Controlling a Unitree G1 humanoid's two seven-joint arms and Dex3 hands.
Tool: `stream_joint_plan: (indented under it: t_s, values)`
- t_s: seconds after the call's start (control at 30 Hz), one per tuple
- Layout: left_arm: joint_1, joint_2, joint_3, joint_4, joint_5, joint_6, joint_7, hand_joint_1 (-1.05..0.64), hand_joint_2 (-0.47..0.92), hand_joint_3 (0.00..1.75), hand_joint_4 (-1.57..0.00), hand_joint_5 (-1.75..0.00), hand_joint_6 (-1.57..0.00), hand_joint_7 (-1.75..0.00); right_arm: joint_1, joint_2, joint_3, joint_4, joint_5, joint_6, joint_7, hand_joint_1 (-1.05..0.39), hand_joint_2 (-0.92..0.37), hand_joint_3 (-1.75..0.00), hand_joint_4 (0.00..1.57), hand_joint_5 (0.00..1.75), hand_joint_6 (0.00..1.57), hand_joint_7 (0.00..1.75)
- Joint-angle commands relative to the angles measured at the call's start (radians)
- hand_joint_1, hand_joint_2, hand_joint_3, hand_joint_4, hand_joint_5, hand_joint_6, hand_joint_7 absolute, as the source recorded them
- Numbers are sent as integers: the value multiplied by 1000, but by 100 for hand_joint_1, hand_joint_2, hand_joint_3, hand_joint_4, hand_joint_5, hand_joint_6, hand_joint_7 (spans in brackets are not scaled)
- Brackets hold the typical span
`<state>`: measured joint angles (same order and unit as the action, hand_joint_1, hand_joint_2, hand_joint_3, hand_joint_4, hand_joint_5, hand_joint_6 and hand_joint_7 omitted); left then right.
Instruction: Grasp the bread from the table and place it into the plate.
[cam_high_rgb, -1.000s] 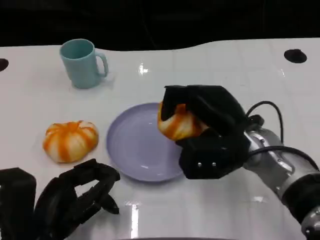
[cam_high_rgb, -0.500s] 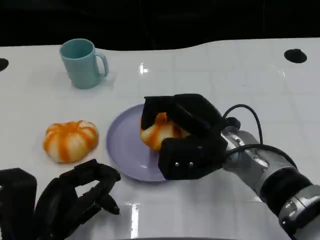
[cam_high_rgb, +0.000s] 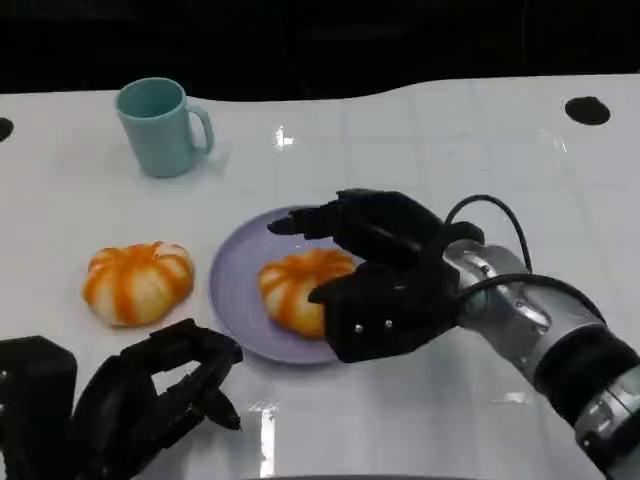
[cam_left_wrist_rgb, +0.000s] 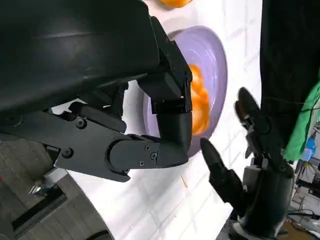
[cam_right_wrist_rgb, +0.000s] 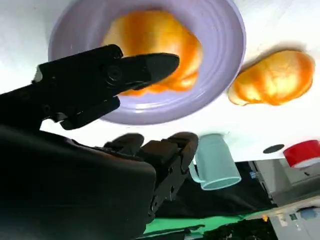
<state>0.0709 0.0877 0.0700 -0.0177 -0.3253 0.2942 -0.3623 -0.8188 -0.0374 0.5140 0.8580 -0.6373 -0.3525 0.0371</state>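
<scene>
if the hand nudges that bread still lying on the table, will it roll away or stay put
The bread on the table looks domed but seems to sit on a broad base, so it would probably slide, not roll. It looks puffy, so likely light, and apt to dent.

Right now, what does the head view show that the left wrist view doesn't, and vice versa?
Head view alone: the teal ceramic mug at the table's far left, the whole second orange-and-white striped bread roll lying on the white table beside the plate, and the right hand's silver forearm.

Left wrist view alone: green fabric and clutter beyond the table's edge.

Both: the round lavender plate with a striped bread roll resting in it, the right hand open next to it, and the left hand.
</scene>
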Motion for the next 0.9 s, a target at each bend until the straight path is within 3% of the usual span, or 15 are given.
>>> stream_joint_plan:
  t_s: [0.03,0.2,0.33,0.47,0.53,0.63,0.73,0.83,0.9]
  values:
    - [11,11,0,-16,14,-14,10,-50,92,38,-65,-160,-70,-120,54,-39,-18,-102,39,7,52,-65,-92,-21,7,33,34,1]
    - [13,10,-2,-19,13,-18,7,-51,92,39,-64,-160,-69,-120,145,-70,-68,-264,133,23,147,-58,-92,-14,14,40,40,3]
    - [12,6,-2,-16,9,-22,4,-51,92,38,-64,-160,-70,-120,250,-88,-119,-391,185,25,135,-51,-92,-10,28,48,49,7]
    - [13,5,-7,-21,13,-21,9,-51,92,37,-64,-160,-71,-120,343,-91,-175,-443,254,-37,95,-39,-92,-6,46,57,62,12]
    - [14,3,-7,-23,13,-21,11,-52,92,37,-65,-160,-71,-120,385,-84,-203,-444,296,-87,74,-31,-92,-4,62,73,75,17]
    - [15,1,-7,-27,9,-19,10,-51,92,37,-66,-160,-71,-119,448,-69,-240,-455,381,-127,85,-23,-92,-4,67,102,87,23]
    - [17,-1,-8,-32,8,-19,10,-51,92,37,-66,-160,-71,-118,506,-58,-268,-479,491,-131,139,-20,-89,-19,63,126,90,39]
    - [18,-6,-7,-35,7,-14,16,-51,92,37,-66,-159,-72,-116,560,-63,-288,-542,578,-63,205,-20,-63,-79,64,137,72,91]
    - [17,-6,-5,-35,5,-10,16,-51,92,38,-67,-159,-72,-114,589,-65,-303,-588,621,-18,235,-19,-56,-94,64,140,69,103]
